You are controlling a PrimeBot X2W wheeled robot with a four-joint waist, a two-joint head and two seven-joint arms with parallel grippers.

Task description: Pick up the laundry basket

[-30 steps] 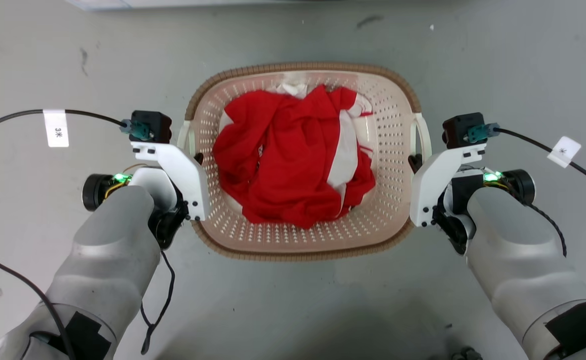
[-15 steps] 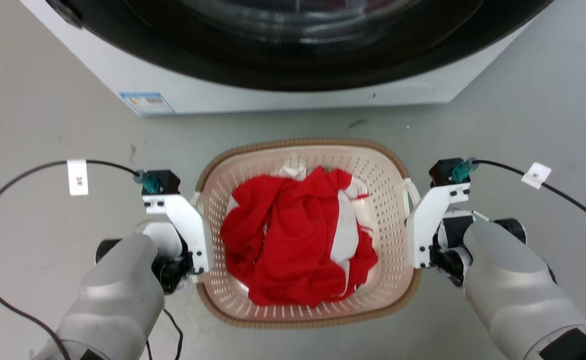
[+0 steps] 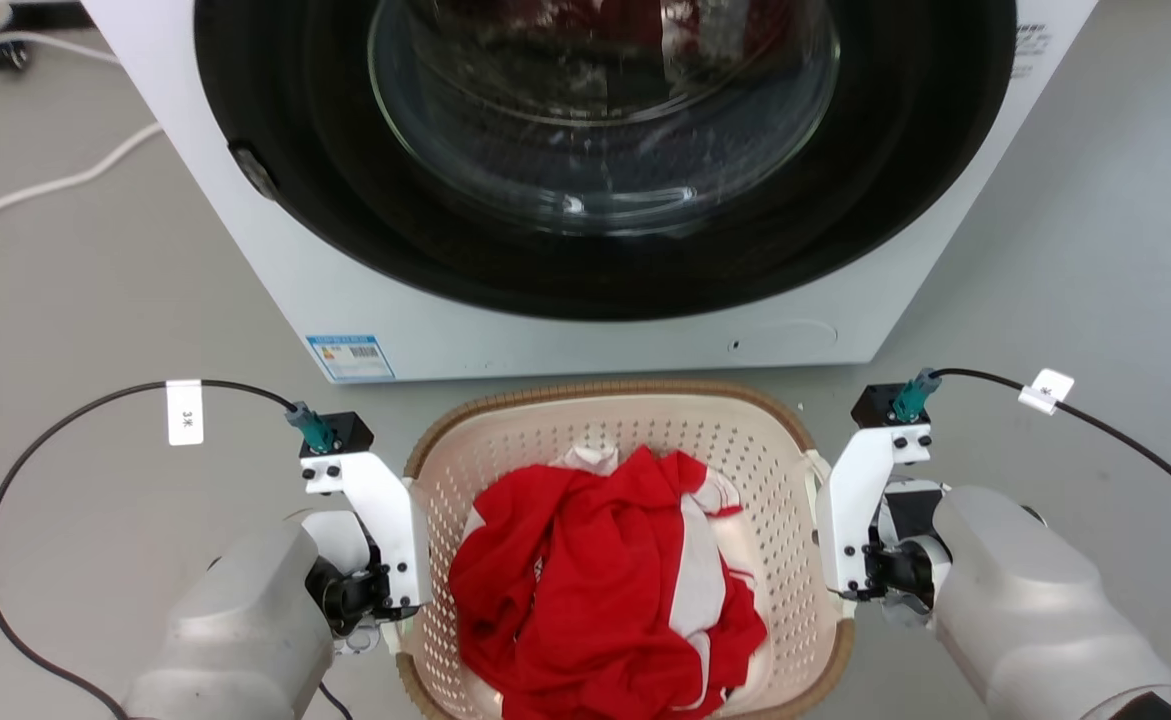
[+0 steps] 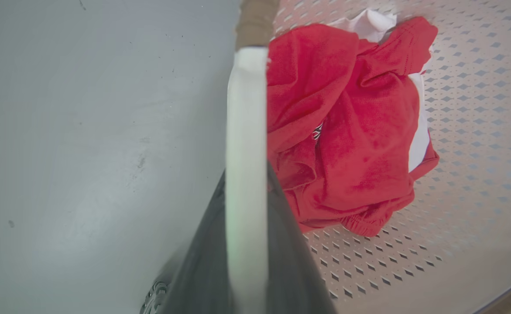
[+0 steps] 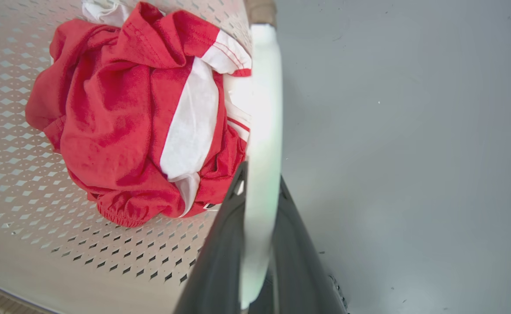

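The laundry basket [image 3: 545, 440], cream and perforated with a brown woven-look rim, sits between my two arms just in front of a washing machine. Red and white clothes [image 3: 595, 580] fill it. My left gripper [image 3: 397, 612] is at its left side. In the left wrist view the left gripper [image 4: 246, 174] is shut on the white left handle [image 4: 246, 109], with a dark finger on either side. My right gripper [image 3: 842, 592] is at the right side. The right wrist view shows the right gripper [image 5: 260, 174] shut on the white right handle [image 5: 263, 109].
A white front-loading washing machine [image 3: 245, 250] with a round dark glass door [image 3: 605, 110] stands right behind the basket. White cables [image 3: 45, 185] lie on the grey floor at the upper left. Black camera cables [image 3: 75, 420] loop out from both wrists.
The head camera has tilted up, so the washing machine now fills the top and the basket shows lower. Both grippers stay at the basket's handles.
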